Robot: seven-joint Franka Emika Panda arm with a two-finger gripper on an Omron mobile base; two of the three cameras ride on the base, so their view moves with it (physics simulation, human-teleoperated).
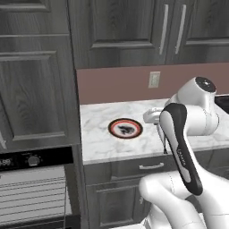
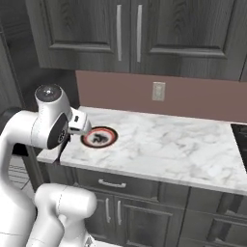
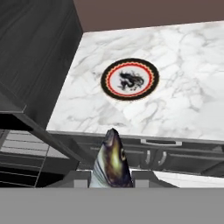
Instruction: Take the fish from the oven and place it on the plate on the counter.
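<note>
The counter [image 3: 183, 83] is seen as smooth white marble veined in grey, with a soft sheen. The cupboard doors [image 1: 120, 27] are shown in dark, matt, grained wood, fitted with brushed metal handles [image 2: 118, 33]. The plate [image 3: 129, 79] appears glazed and glossy. The fish [image 3: 111, 162] is rendered with wet-looking, shiny skin. Thin metal wire racks [image 1: 31, 197] are seen in the oven [image 1: 36, 188]. The wall strip [image 2: 193, 96] looks flat and matt.

Home kitchen: marble counter [image 2: 159, 144], oven [image 1: 33, 188], wood cupboards [image 2: 130, 34].
</note>
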